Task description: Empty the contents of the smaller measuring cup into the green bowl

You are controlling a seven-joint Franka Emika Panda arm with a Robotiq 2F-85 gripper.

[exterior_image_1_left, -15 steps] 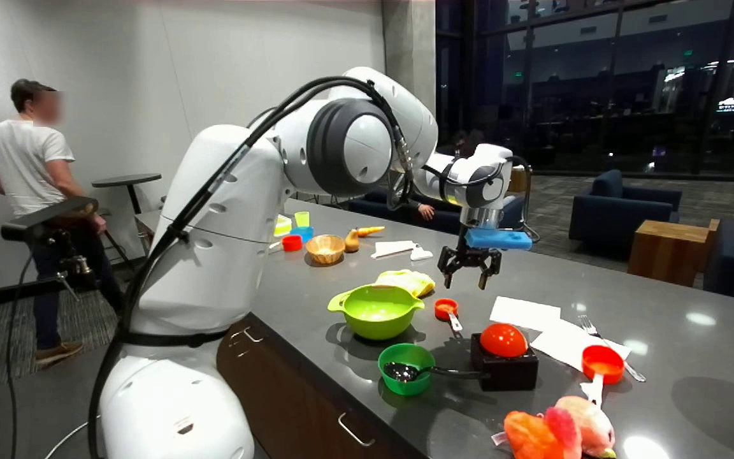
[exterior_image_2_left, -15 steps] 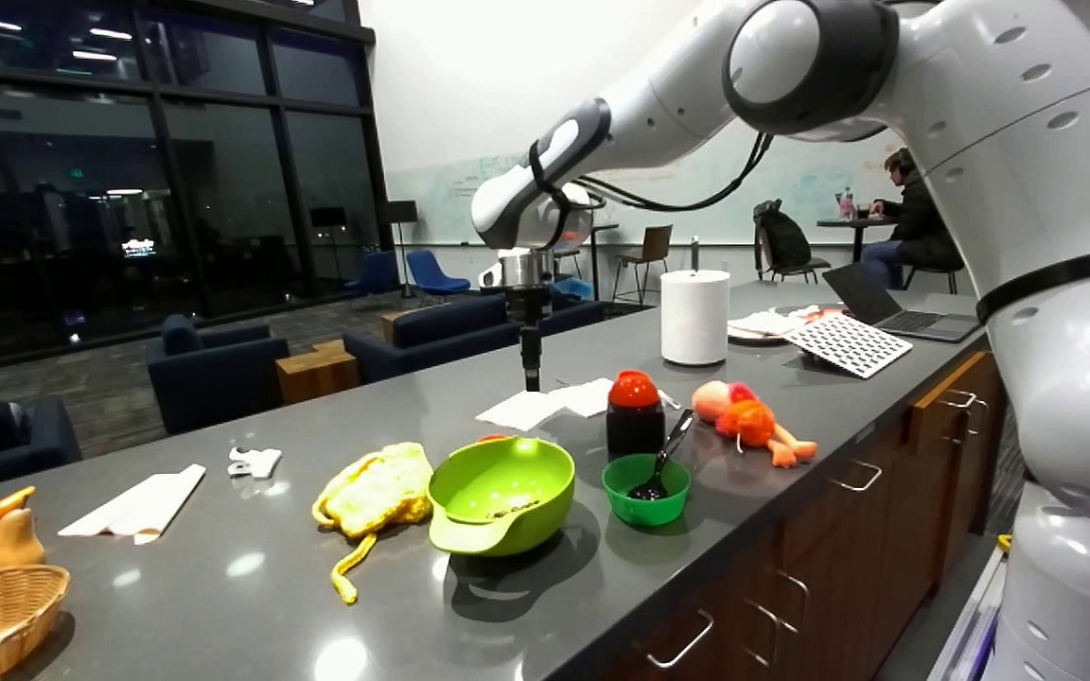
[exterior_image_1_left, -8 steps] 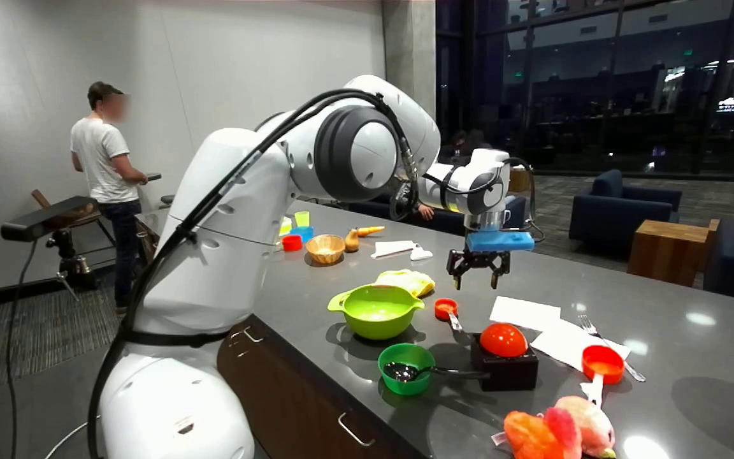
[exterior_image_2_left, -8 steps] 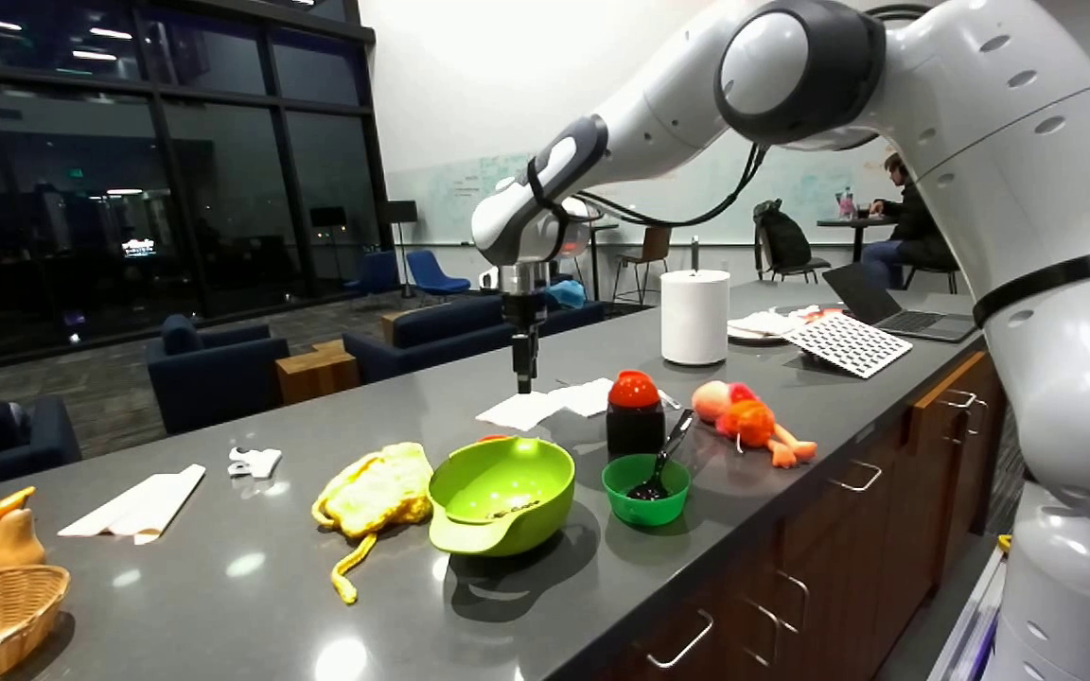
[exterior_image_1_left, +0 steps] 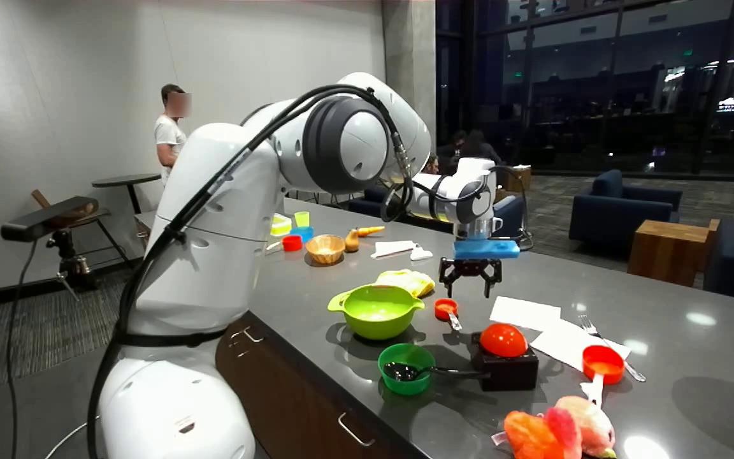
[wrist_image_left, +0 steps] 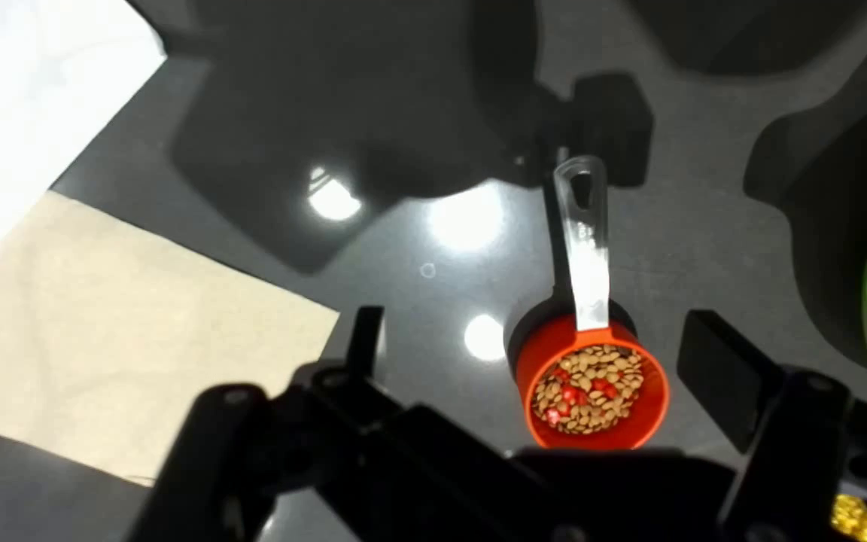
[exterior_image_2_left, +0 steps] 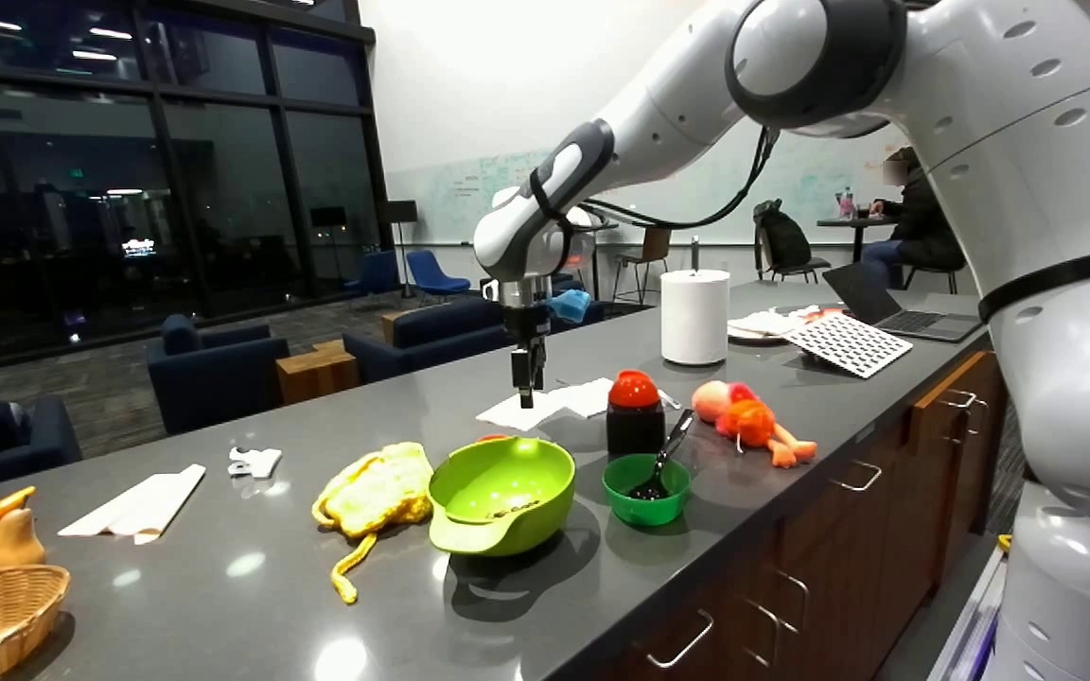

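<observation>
Two fingers [wrist_image_left: 728,376] spread, gripping nothing, the gripper [exterior_image_1_left: 468,294] has sunk nearer the small red measuring cup [wrist_image_left: 653,397]; I'd expect grasping next, then tipping over the lime-green bowl [exterior_image_1_left: 374,329].

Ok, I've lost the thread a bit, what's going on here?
The robot arm has nothing in its grasp: its jaws hang open above the counter, and in the wrist view the smaller measuring cup shows between them. The cup stands upright on the counter, holding brown seed-like bits with some red pieces, so it hasn't been emptied. The green bowl stands nearby; an exterior view shows some small bits in it. Picking up the cup is probably next.
</observation>
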